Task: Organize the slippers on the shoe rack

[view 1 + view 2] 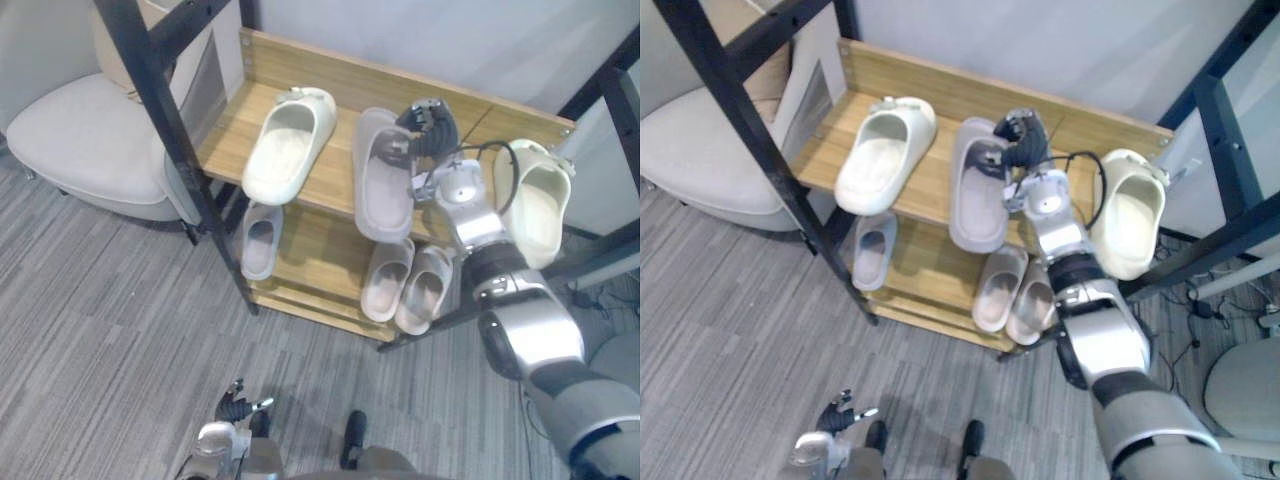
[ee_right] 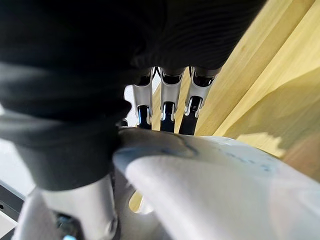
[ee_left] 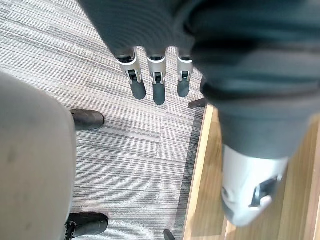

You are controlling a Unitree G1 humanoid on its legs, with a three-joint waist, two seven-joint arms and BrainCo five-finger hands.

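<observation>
On the top shelf of the wooden shoe rack [image 1: 228, 130] a cream slipper [image 1: 290, 145] lies at the left. A grey slipper [image 1: 380, 190] lies in the middle. Another cream slipper [image 1: 540, 205] sits at the right end, overhanging the edge. My right hand [image 1: 428, 125] reaches onto the shelf and grips the toe strap of the grey slipper [image 2: 210, 190], its fingers [image 2: 167, 107] over the strap and the thumb on the other side. My left hand [image 1: 235, 405] hangs low by the floor with its fingers [image 3: 157, 85] straight and holding nothing.
The lower shelf holds a small grey slipper [image 1: 260, 240] at the left and a pale pair [image 1: 405, 285] at the right. A black metal post [image 1: 170, 130] slants across the rack's left end. A pale cushioned seat [image 1: 90, 140] stands left of the rack on grey carpet.
</observation>
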